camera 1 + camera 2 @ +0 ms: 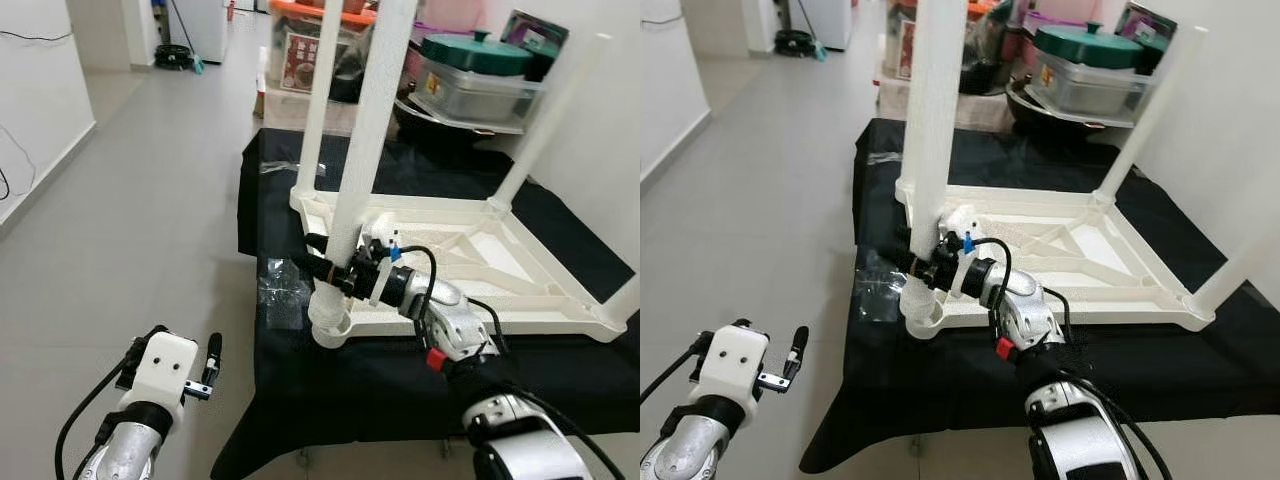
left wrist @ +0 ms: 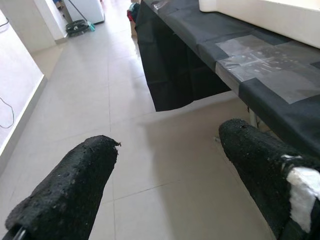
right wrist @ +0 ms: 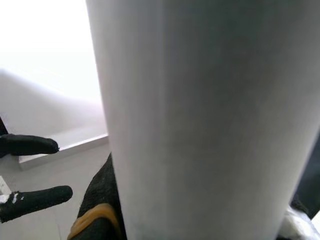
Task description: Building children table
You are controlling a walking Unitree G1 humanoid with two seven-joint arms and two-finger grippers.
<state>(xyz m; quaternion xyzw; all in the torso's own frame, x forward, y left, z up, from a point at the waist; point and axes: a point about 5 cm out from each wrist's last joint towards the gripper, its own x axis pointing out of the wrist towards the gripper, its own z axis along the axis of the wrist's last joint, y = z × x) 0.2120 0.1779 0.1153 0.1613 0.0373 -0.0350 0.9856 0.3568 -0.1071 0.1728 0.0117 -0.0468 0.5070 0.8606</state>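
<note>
A white children's table [image 1: 470,250] lies upside down on a black-covered surface [image 1: 330,390], its legs pointing up. My right gripper [image 1: 330,262] is shut on the near-left leg [image 1: 375,130] just above its corner socket [image 1: 330,325]. In the right wrist view that leg [image 3: 200,115] stands pressed against one finger [image 3: 100,200]. Down to the left, over the floor and apart from the table, my left gripper [image 1: 185,338] is open with nothing between its fingers [image 2: 75,190].
Other legs rise at the far left [image 1: 318,100], far right [image 1: 550,110] and near right [image 1: 625,300]. Storage boxes, one with a green lid [image 1: 475,55], stand behind. A clear tape patch [image 1: 283,290] marks the cloth's left edge. Grey floor [image 1: 140,220] stretches left to a white wall [image 1: 40,90].
</note>
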